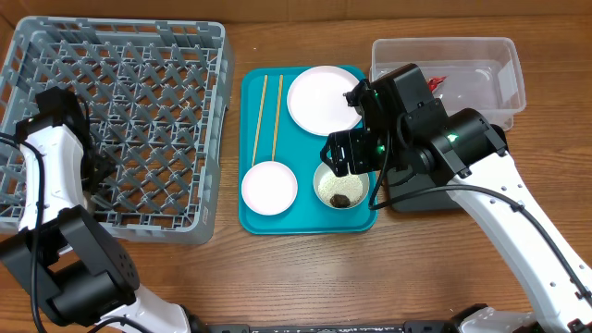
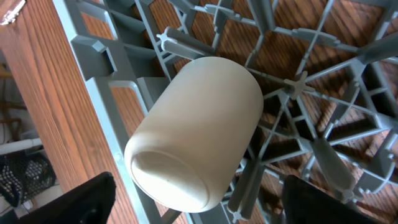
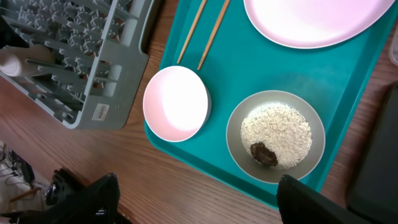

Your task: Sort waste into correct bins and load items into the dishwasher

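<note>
**White cup (image 2: 193, 130) tipped in dish rack (image 1: 148, 102)**

The white cup lies on its side among the grey prongs near the rack's wall, base toward the left wrist camera. The left tool (image 2: 208, 202) gapes wide either side, not touching. Overhead, the left arm (image 1: 46, 176) hides it. The right tool (image 3: 199, 199), also wide, hangs above the rice bowl (image 3: 234, 138) on the teal tray (image 3: 249, 68).

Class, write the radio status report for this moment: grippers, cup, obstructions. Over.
Left gripper open, cup lying on its side in rack. Right gripper open above tray, near rice bowl. Nothing in the way.
</note>
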Robot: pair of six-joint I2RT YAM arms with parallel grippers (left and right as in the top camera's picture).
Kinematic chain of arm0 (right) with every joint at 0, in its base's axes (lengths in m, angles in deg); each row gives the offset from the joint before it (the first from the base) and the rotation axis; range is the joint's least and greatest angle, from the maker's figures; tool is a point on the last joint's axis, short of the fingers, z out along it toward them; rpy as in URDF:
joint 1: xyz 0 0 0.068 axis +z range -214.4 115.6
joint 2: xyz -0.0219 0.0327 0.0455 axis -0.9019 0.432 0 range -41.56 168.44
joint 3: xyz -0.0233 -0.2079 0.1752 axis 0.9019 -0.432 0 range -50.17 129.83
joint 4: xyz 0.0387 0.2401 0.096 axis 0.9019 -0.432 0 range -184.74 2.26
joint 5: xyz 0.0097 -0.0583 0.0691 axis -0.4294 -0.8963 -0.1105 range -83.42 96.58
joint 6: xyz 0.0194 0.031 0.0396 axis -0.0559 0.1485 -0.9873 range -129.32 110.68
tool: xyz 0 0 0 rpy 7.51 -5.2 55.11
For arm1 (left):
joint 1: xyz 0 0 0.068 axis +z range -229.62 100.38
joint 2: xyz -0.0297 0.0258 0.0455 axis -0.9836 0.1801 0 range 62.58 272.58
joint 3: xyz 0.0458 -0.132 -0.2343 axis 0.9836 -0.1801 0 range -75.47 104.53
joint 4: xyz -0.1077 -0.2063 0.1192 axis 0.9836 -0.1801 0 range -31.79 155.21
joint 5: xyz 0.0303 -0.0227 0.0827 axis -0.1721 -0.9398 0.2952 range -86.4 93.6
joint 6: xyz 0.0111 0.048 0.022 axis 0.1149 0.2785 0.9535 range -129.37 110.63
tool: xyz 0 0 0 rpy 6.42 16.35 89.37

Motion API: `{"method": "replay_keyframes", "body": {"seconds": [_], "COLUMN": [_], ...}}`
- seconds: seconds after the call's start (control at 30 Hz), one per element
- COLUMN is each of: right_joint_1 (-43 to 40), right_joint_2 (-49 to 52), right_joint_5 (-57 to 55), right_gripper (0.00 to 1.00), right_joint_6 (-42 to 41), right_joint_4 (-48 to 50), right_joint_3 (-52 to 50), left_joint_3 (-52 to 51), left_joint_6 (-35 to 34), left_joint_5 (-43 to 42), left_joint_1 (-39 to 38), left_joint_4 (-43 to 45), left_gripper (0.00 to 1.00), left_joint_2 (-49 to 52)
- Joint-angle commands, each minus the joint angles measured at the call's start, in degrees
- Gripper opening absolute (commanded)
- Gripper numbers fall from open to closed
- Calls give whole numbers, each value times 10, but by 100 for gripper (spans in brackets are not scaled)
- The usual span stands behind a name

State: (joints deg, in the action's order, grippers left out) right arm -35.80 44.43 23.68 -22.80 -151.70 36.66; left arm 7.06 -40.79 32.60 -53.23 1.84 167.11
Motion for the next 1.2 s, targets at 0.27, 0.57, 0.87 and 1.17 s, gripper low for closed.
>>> {"method": "replay_keyframes", "body": {"seconds": [0.27,0.57,0.87,1.17], "right_joint_1": [3,3,3,3], "right_joint_2": [-1,-1,-1,-1], "right_joint_5": [-6,-6,-6,-6], "right_gripper": [82,82,82,82], "right_joint_6": [2,2,2,2], "right_joint_4": [2,-3,0,0], "right_joint_3": [-3,-3,-3,-3], "left_joint_3": [-7,-8,-8,-8], "left_joint_6": [-3,48,83,83], "left_joint_5": [6,-47,-87,-96], "left_joint_1": [12,66,77,77], "left_joint_4": [-24,0,23,23], "left_gripper": [91,88,84,54], "left_joint_2": [2,2,2,2]}}
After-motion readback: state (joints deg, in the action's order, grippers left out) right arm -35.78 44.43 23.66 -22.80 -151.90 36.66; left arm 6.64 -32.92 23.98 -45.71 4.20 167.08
